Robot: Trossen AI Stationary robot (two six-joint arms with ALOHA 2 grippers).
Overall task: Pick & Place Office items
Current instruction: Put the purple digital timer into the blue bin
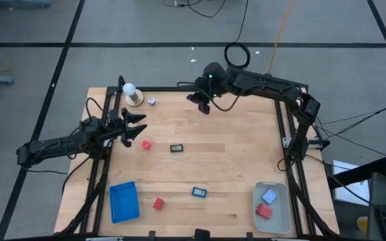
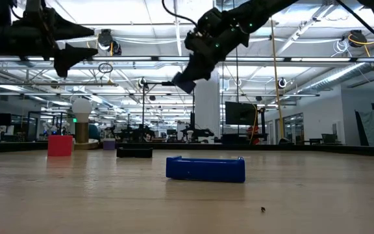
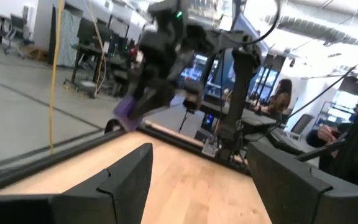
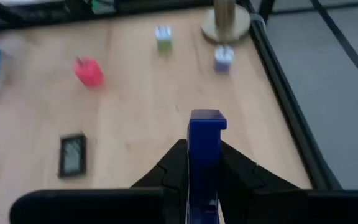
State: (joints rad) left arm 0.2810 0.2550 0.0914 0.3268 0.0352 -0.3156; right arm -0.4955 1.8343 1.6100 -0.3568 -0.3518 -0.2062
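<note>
Right gripper (image 4: 205,155) is up in the air over the far edge of the surface (image 1: 233,161), jaws clamped on a slim blue piece (image 4: 205,134), so this looks like the carry leg. Next call, I'd say: swing it across toward the open left gripper, still held. Left gripper (image 1: 136,127) hovers with jaws wide and empty just beside a red block (image 1: 146,144); black piece (image 1: 177,148) lies mid-surface, waiting
</note>
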